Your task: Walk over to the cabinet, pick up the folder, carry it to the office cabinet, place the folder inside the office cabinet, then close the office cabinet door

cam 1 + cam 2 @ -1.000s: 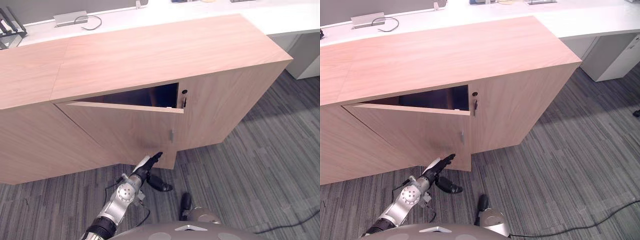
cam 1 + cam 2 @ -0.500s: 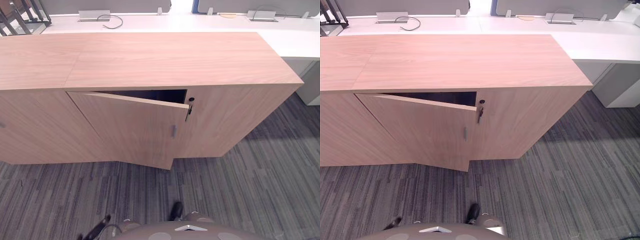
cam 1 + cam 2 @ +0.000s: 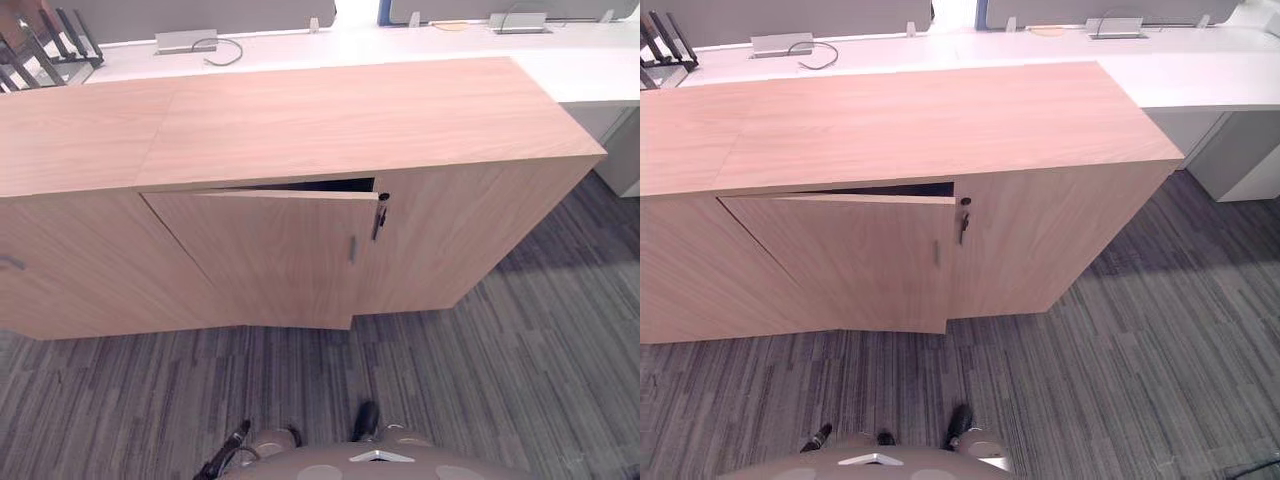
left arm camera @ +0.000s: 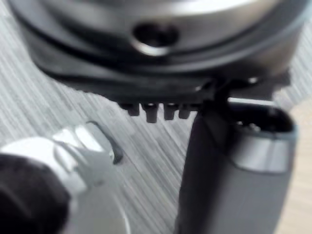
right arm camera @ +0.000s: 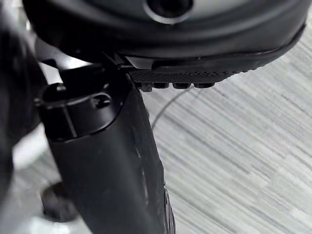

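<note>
At cabinet front, door has swung nearly shut since a second ago; closing almost done. Left hand, right hand: state cannot be told.

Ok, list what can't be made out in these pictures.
1. Inside the cabinet: in both eye views the nearly shut door leaves just a dark slit, so the folder's whereabouts can't be told.
2. The left hand: too close and blurred in its wrist view to read its state.
3. The right hand: likewise in its wrist view.
4. The key by the door: too small for detail.
</note>
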